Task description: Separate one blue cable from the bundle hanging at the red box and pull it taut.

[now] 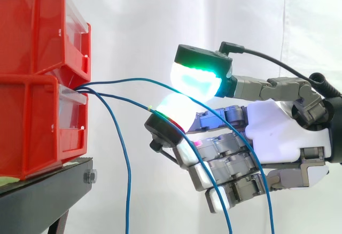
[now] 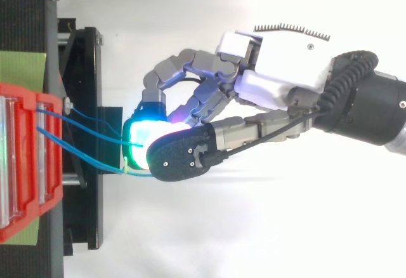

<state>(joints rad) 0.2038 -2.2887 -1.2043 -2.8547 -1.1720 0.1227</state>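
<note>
1. The hand (image 1: 272,132) enters from the right with its palm upright. Two glowing pads (image 1: 197,79) are closed together on one blue cable (image 1: 133,80), and the remaining fingers are curled below, holding nothing.
2. The blue cable leaves the gap between the two stacked red bins (image 1: 32,31), rises in a shallow arc to the pinch, and then drops past the curled fingers to the lower edge of the side view.
3. A second cable (image 1: 125,101) starts at the same gap, lies across the dark back of the lower pinching finger, and hangs down in front of the hand.
4. A third cable (image 1: 126,180) falls nearly straight down between the bins and the hand, apart from both.
5. The bins rest on a black stand (image 1: 48,191), with a green sheet (image 2: 22,68) lying beneath them.
6. A white curtain (image 1: 139,20) closes the background.
7. In the top view, the hand (image 2: 285,62) reaches leftward, its pads hovering just past the edge of the stand.
</note>
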